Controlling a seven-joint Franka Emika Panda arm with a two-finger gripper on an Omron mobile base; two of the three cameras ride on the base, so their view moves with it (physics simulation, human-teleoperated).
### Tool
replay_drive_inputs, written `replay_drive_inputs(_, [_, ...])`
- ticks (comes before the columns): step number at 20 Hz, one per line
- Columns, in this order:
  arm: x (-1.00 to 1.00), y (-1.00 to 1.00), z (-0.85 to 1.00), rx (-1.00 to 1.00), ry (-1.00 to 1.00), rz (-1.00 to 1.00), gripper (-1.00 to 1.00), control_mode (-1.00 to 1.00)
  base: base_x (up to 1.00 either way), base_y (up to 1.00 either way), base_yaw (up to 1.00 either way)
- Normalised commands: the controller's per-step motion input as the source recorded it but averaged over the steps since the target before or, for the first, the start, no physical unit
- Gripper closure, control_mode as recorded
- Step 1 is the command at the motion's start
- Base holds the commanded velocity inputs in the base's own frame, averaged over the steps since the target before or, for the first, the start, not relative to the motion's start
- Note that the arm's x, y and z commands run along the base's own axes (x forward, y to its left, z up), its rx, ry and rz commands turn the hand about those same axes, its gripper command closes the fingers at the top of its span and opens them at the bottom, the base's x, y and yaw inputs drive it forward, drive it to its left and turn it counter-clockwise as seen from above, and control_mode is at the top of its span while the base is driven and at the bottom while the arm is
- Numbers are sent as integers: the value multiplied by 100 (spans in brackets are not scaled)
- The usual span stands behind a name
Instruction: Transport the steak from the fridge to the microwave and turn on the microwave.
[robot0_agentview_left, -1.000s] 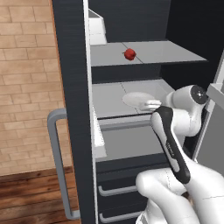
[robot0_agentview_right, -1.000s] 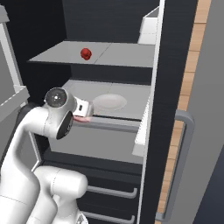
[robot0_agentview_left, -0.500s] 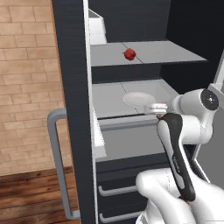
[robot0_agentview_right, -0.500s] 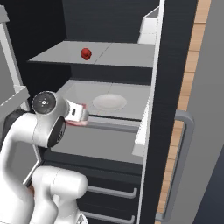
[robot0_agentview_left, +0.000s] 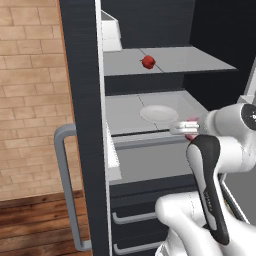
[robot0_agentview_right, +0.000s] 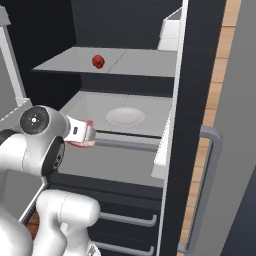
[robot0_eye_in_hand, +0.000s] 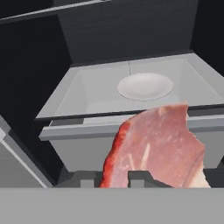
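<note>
The steak (robot0_eye_in_hand: 155, 148), a red-pink slab, fills the lower right of the hand view, and my gripper (robot0_eye_in_hand: 114, 178) is shut on its lower edge. From the base views, the gripper (robot0_agentview_left: 186, 127) (robot0_agentview_right: 86, 134) hangs just in front of the open fridge (robot0_agentview_left: 80, 75), level with the grey tub drawer (robot0_eye_in_hand: 87, 131). A sliver of steak (robot0_agentview_left: 191, 136) (robot0_agentview_right: 83, 144) peeks out under the fingers. The microwave is out of view.
An empty white plate (robot0_agentview_left: 159, 113) (robot0_agentview_right: 125, 116) (robot0_eye_in_hand: 144, 85) lies on the glass shelf over the tub drawer. A round red fruit (robot0_agentview_left: 148, 61) (robot0_agentview_right: 98, 61) sits on the shelf above. The open fridge door with its grey bar handle (robot0_agentview_left: 67, 190) (robot0_agentview_right: 206, 190) stands beside the drawer.
The hand has drawn back out of the fridge with the steak, away from the plate and toward the side of the opening. The grip has not changed.
</note>
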Motion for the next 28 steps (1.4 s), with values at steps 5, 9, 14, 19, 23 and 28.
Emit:
replay_drive_inputs(5, [-40, 0, 18, -5, 0, 0, 100, -100, 0, 0, 0])
replay_drive_inputs(9, [-34, 0, 16, -3, 0, 0, 100, -100, 0, 0, 0])
replay_drive_inputs(14, [-36, 0, 18, -4, 0, 0, 100, -100, 0, 0, 0])
replay_drive_inputs(19, [-15, 0, 4, -2, -4, 0, 100, -100, 0, 0, 0])
replay_drive_inputs(23, [-1, 0, 0, 0, 0, 0, 100, -100, 0, 0, 0])
replay_drive_inputs(28, [0, 0, 0, 0, 0, 0, 100, -100, 0, 0, 0])
